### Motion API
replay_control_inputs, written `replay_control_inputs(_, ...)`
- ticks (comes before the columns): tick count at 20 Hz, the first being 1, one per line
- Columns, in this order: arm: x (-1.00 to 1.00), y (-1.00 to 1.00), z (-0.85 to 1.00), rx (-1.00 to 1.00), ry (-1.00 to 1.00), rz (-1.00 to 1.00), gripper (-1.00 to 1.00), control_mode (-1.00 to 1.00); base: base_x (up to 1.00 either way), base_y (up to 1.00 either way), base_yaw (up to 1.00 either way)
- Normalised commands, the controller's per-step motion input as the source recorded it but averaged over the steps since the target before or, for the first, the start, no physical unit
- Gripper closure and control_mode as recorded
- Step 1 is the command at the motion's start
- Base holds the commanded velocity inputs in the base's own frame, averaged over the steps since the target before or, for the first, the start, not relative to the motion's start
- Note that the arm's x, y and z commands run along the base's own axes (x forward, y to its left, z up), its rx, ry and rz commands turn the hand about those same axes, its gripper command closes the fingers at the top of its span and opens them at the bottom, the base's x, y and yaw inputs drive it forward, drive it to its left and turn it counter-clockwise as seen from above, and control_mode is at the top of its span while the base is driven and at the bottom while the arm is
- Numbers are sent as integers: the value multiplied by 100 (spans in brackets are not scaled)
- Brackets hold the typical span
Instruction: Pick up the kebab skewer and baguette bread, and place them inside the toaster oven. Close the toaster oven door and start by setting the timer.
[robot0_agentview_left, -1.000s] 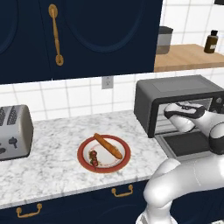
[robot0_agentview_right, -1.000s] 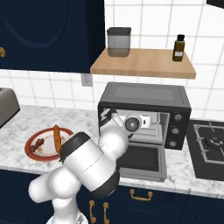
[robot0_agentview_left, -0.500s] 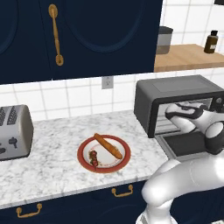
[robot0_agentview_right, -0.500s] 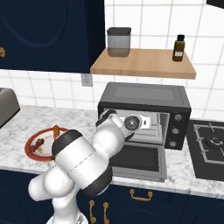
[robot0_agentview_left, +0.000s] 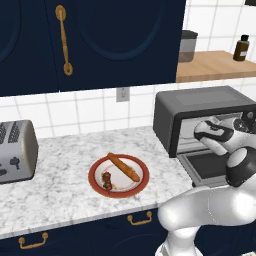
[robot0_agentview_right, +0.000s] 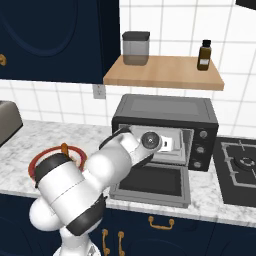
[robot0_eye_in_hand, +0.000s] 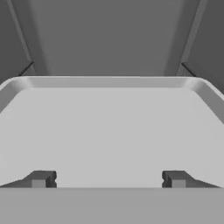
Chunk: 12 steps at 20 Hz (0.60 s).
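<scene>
You see a white marble counter (robot0_agentview_left: 60, 190) under dark blue cabinets (robot0_agentview_left: 100, 40), with white wall tiles behind. On it, the red plate (robot0_agentview_left: 141, 178) carries the baguette bread (robot0_agentview_left: 123, 166) and, just beside it, the kebab skewer (robot0_agentview_left: 107, 181). To the right stands the toaster oven (robot0_agentview_right: 165, 120) with the toaster oven door (robot0_agentview_right: 152, 186) folded down. The gripper (robot0_eye_in_hand: 108, 178) is inside the oven, above a pale tray (robot0_eye_in_hand: 109, 127), its fingers spread wide and grasping nothing. A silver toaster (robot0_agentview_left: 15, 152) stands at the left.
</scene>
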Motion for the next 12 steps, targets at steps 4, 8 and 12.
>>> replay_control_inputs(4,-72,0,-60,0,15,0,-100,-100,0,0,0)
replay_control_inputs(8,-75,0,-57,0,14,0,-100,-100,0,0,0)
replay_control_inputs(12,-72,0,-54,0,17,0,-100,-100,0,0,0)
